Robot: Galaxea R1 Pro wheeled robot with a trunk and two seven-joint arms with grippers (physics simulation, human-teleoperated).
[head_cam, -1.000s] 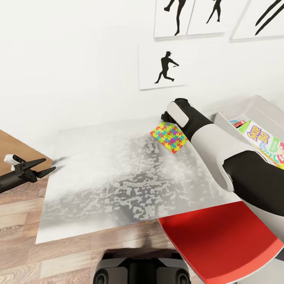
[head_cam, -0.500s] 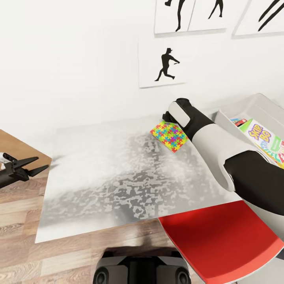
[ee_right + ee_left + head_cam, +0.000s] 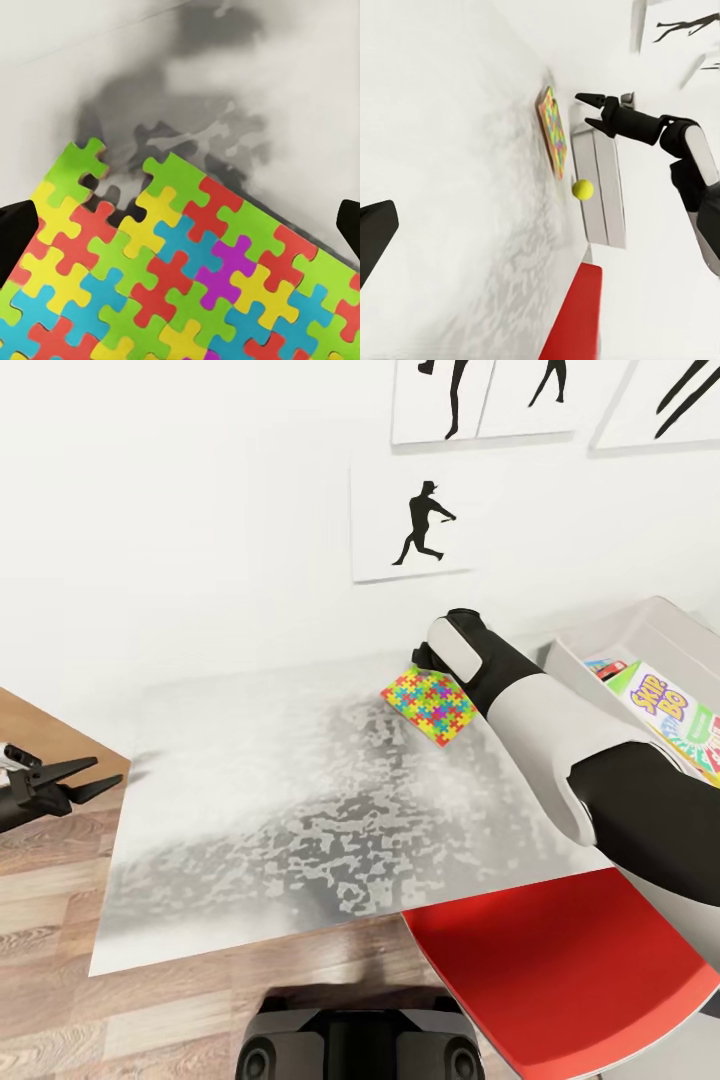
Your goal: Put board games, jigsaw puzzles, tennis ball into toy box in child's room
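Observation:
A multicolour jigsaw puzzle [image 3: 428, 703] lies flat on the pale table [image 3: 300, 810] near the wall. My right arm [image 3: 530, 710] reaches over it. In the right wrist view my right gripper [image 3: 180, 225] hangs open above the jigsaw puzzle [image 3: 180, 285], one fingertip at each side. The left wrist view shows that right gripper [image 3: 591, 110] open over the jigsaw puzzle [image 3: 553, 131], with the tennis ball [image 3: 582, 190] on the table beside the grey toy box [image 3: 604, 187]. The toy box [image 3: 640, 635] holds the Skip-Bo board game [image 3: 675, 715]. My left gripper [image 3: 85, 780] is open off the table's left end.
A red chair seat [image 3: 560, 970] sits under the table's near right corner. Black silhouette pictures [image 3: 420, 525] hang on the white wall behind. Wood-plank floor [image 3: 60, 960] runs along the table's left and front. My base [image 3: 350, 1040] stands at the front edge.
My left gripper has drawn back to the left, away from the table's end. The right arm and the jigsaw puzzle have barely shifted.

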